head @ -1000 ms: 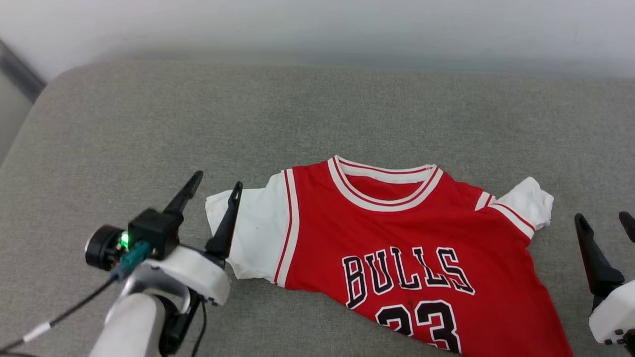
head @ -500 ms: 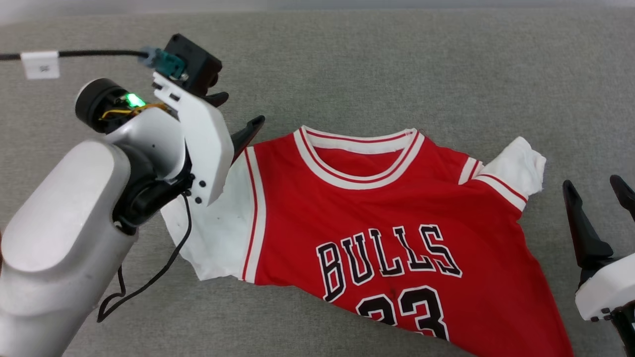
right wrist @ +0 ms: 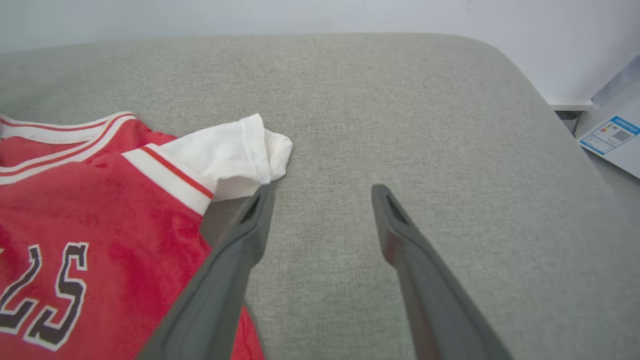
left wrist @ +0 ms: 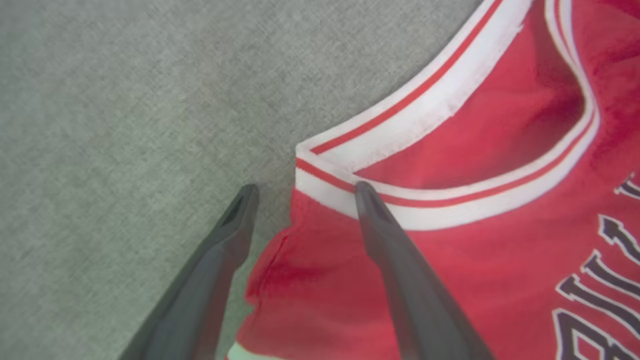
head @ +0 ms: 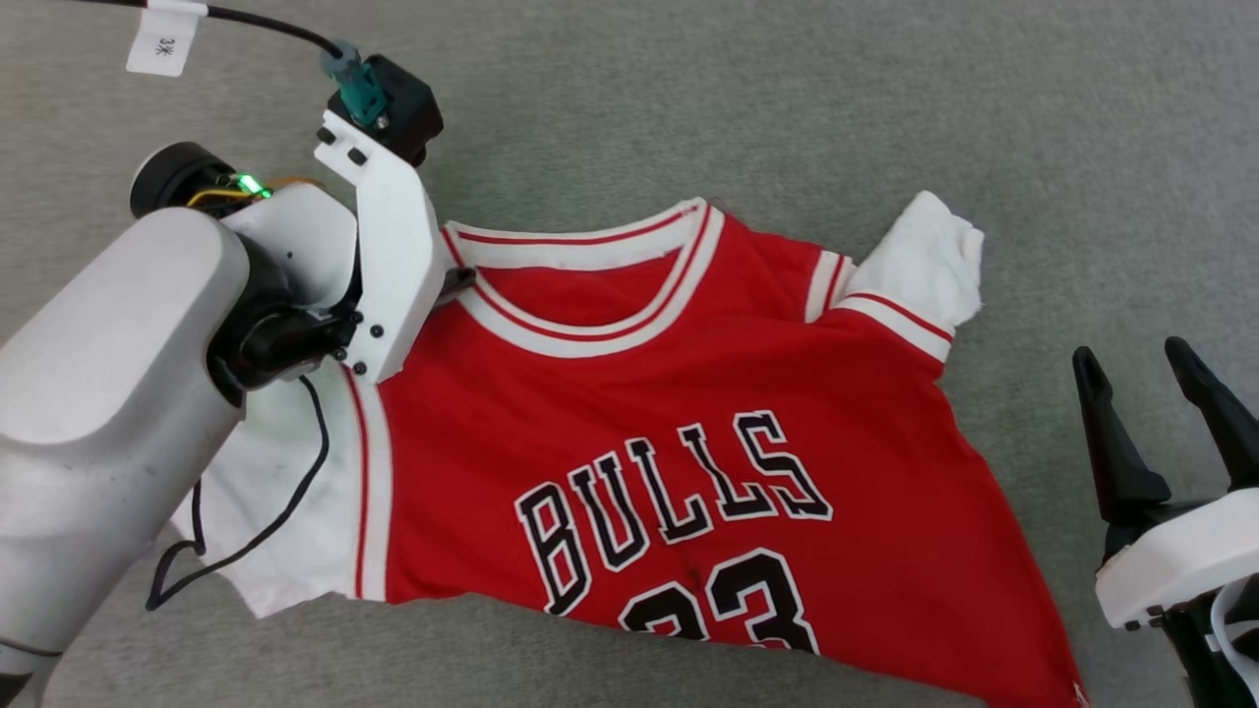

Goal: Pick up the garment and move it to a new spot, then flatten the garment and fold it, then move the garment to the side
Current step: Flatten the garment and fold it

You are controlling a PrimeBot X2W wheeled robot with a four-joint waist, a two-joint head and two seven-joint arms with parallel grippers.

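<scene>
Nearest us, the right tool [head: 1129, 352] hangs over the grey fabric surface [head: 885, 98] just off the side edge of the garment [head: 639, 393]. Its jaws are spread wide and hold nothing. In the right wrist view, one finger ends just beside the crumpled white sleeve [right wrist: 235, 155].

The garment lies face up and not quite flat. Its lettering is toward us, its lower part is rumpled, and its other white sleeve [head: 285, 531] lies partly under our left arm.

Further out, the left tool [left wrist: 302, 189] is also fully open and empty. It straddles the shoulder corner by the collar [left wrist: 450, 100], with one finger over the striped trim and the other over bare fabric just outside the edge.

We judge this to be the first step, picking up, with no grasp made yet. Next, the left tool should drop until the shoulder edge sits between its jaws, then close. The right tool should shift inward to the opposite shoulder so the lift is even.
</scene>
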